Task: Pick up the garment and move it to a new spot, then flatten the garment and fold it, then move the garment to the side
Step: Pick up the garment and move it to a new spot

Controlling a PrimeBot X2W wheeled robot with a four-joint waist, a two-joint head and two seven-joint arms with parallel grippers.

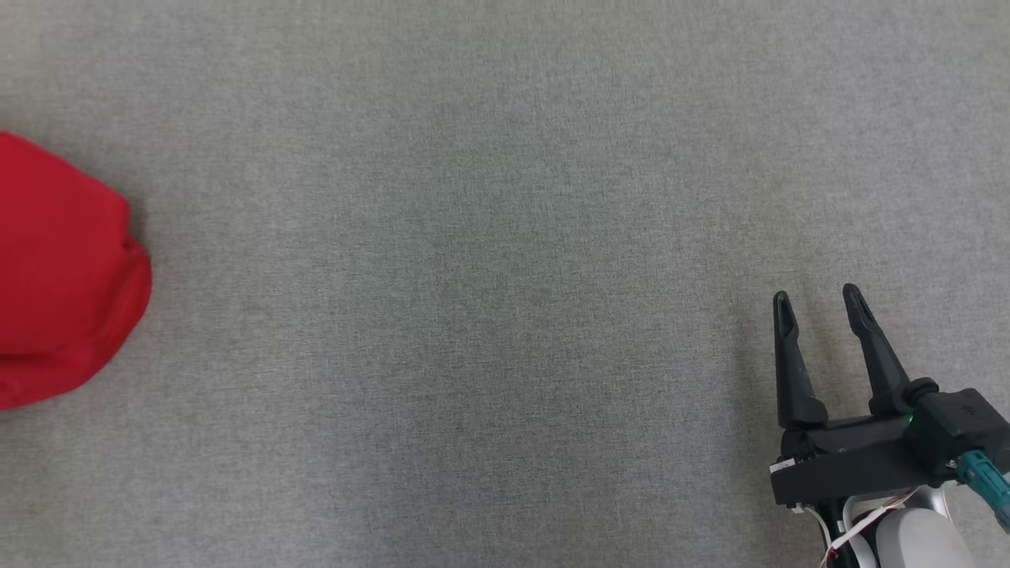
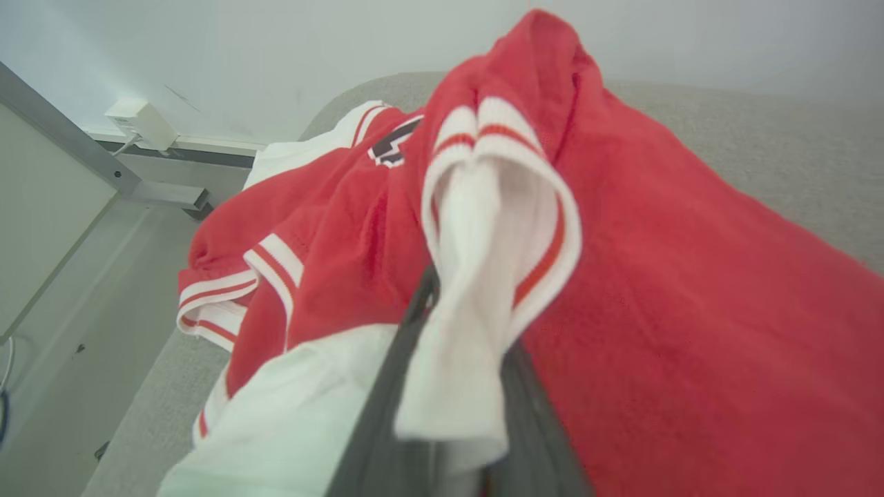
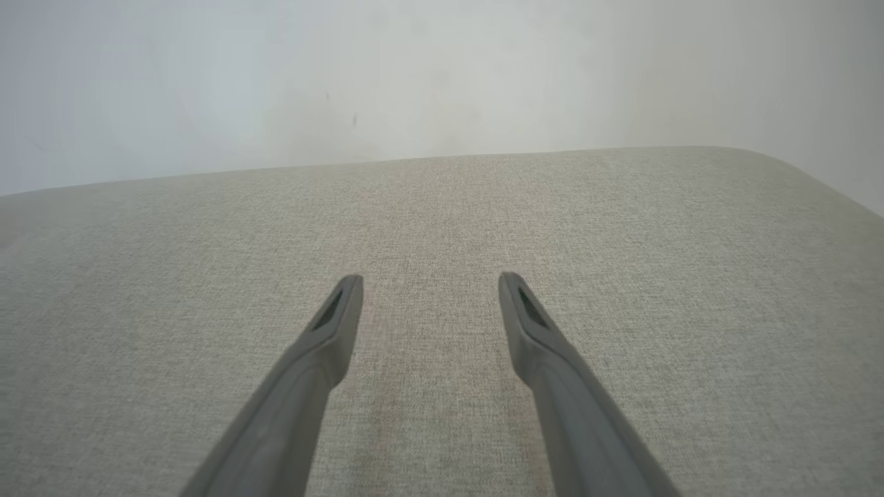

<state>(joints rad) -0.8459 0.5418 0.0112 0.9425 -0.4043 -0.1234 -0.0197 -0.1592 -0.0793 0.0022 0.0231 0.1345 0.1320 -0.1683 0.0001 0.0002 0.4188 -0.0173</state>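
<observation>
- At 9 o'clock in the head view lies the red garment (image 1: pixel 63 276), cut off by the frame edge
- The left gripper (image 2: pixel 466 324) is clamped on the garment's white cuff, its fingertips buried under cloth
- The right gripper (image 1: pixel 817 298), at 4 o'clock, holds its fingers apart over the grey surface (image 1: pixel 473 315)

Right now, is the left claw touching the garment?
Touching. Left wrist view: the left claw pinches a white striped fold of the garment between its fingers.

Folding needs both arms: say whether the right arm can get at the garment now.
Probably, though it's a long stretch: only bare grey surface separates the open right gripper from the garment, far to its left.
</observation>
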